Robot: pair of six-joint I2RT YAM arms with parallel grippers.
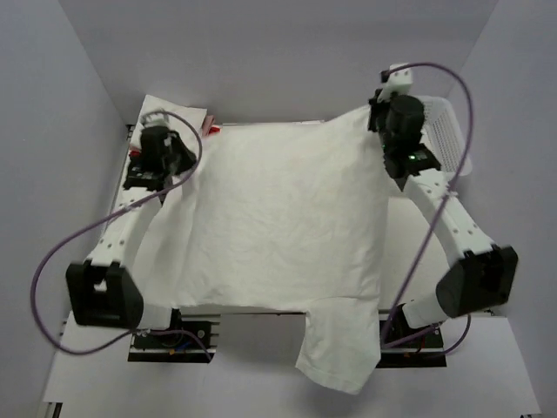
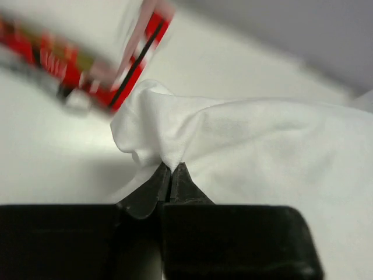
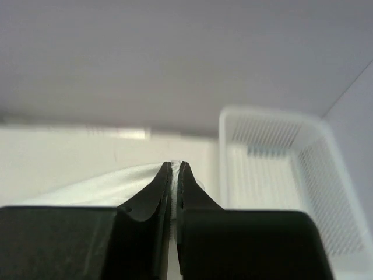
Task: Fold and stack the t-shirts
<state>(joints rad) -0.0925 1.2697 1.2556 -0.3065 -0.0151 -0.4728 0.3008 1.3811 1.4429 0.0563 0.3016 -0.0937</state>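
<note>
As left gripper (image 2: pixel 171 168) and right gripper (image 3: pixel 176 165) clamp its corners (tightly), the t-shirt (image 1: pixel 287 218) spreads between.

The white t-shirt (image 1: pixel 287 218) is soft matt cloth, finely creased all over. The red package at far left looks stiff and printed, its finish blurred. The worktop (image 2: pixel 46 157) is smooth matt white. The basket (image 3: pixel 326 186) at far right is white plastic mesh. The left gripper (image 2: pixel 170 170) and right gripper (image 3: pixel 175 169) have jaws of smooth, dull black plastic.
</note>
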